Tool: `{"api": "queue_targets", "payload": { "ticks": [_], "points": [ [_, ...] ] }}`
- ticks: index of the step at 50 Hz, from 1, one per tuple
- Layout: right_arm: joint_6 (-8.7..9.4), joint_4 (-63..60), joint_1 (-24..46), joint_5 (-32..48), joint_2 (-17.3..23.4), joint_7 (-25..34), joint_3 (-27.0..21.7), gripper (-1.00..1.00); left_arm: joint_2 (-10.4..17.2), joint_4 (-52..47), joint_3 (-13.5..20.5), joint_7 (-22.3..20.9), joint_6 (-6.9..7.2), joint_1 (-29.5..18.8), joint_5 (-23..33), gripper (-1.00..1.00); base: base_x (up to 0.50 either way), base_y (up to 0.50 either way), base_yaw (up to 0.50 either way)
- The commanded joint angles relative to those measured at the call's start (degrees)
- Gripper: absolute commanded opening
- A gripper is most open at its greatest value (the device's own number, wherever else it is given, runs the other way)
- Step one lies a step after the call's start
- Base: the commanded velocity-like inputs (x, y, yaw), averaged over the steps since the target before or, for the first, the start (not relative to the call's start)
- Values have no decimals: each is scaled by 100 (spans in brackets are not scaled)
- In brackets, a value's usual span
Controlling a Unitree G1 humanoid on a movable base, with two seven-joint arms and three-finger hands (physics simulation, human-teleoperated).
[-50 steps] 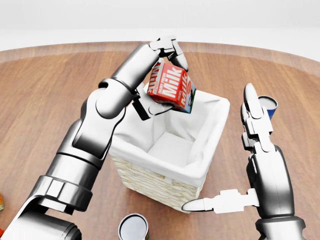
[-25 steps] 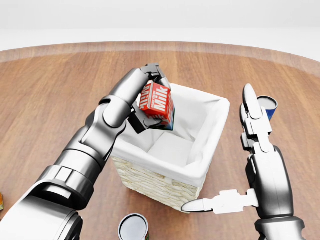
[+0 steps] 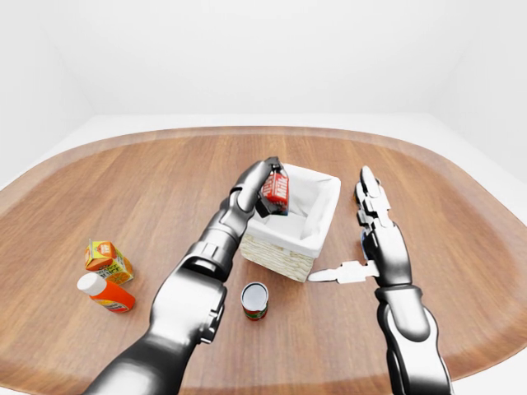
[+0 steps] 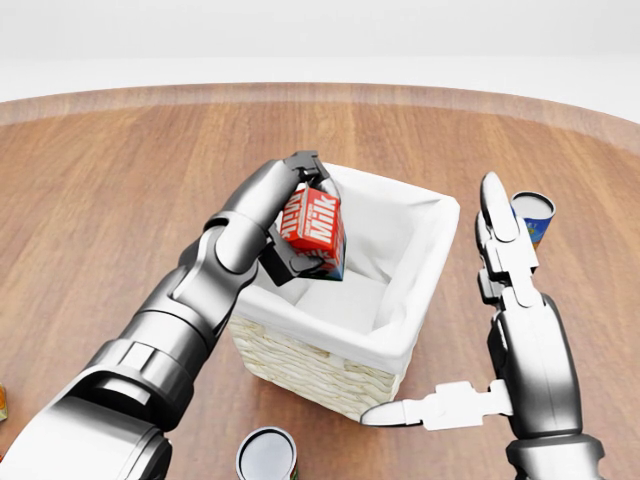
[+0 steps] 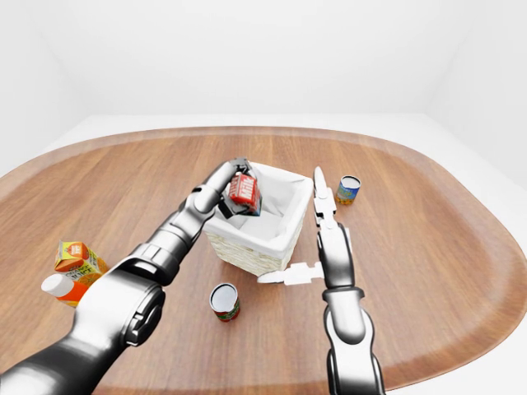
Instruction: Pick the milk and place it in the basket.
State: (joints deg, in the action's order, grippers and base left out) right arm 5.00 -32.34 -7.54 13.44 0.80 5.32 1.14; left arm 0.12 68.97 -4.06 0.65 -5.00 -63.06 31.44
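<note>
My left hand (image 4: 296, 215) grips the red milk carton (image 4: 313, 226), tilted, just inside the upper-left rim of the white-lined basket (image 4: 400, 345); my right hand (image 4: 505, 310) hovers beside it, fingers straight and together.

— Where is the milk (image 4: 313, 229)?

— It is a small red carton with white lettering and a dark blue side, tilted, held above the left part of the basket's opening, partly below the rim line in the head view.

— And the basket (image 4: 330, 372)?

— Square, pale woven walls, white cloth lining folded over the rim. It stands upright on the wooden table, its inside showing only lining.
</note>
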Motion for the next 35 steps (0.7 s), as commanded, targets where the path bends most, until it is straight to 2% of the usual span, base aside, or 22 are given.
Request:
{"api": "queue_targets", "payload": {
  "ticks": [1, 35],
  "points": [
    [0, 15, -15, 5, -1, -2, 20, 100, -74, -70, 200, 163, 0, -42, 16, -100, 0, 0, 0],
    [0, 74, -53, 2, 1, -16, 53, 100, -169, 276, 223, 379, 0, 114, 113, -100, 0, 0, 0]
  ]
}}
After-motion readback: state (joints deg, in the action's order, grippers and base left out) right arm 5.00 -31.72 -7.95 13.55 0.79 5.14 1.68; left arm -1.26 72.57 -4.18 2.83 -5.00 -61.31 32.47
